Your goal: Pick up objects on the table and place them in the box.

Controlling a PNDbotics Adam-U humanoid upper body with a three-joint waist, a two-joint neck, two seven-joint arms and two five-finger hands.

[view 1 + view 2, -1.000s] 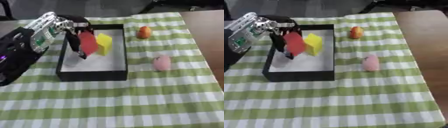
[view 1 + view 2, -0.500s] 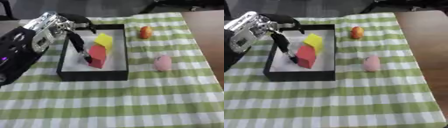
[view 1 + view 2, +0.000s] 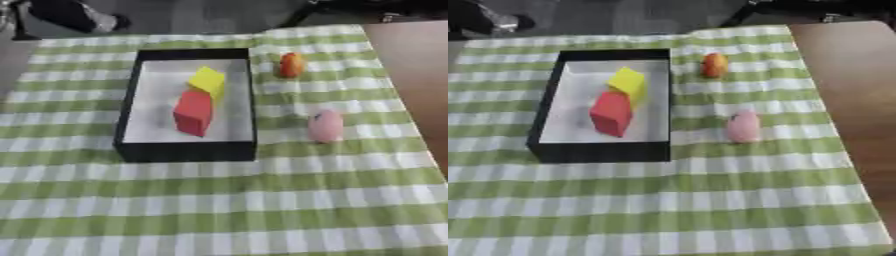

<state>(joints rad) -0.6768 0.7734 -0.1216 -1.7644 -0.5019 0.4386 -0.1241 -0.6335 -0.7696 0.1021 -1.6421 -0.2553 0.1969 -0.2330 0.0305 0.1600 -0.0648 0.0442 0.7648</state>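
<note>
Once the left hand had let go and moved to the top left edge of both views, so its fingers could not be judged, the red block lay inside the black white-floored box touching the yellow block, while the orange fruit-like piece and pink rounded piece waited right of the box.

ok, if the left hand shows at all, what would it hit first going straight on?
Cannot say: only part of the left hand shows in either view, so there is no direction to follow. The box holds the red block and yellow block, with nothing over it.
</note>
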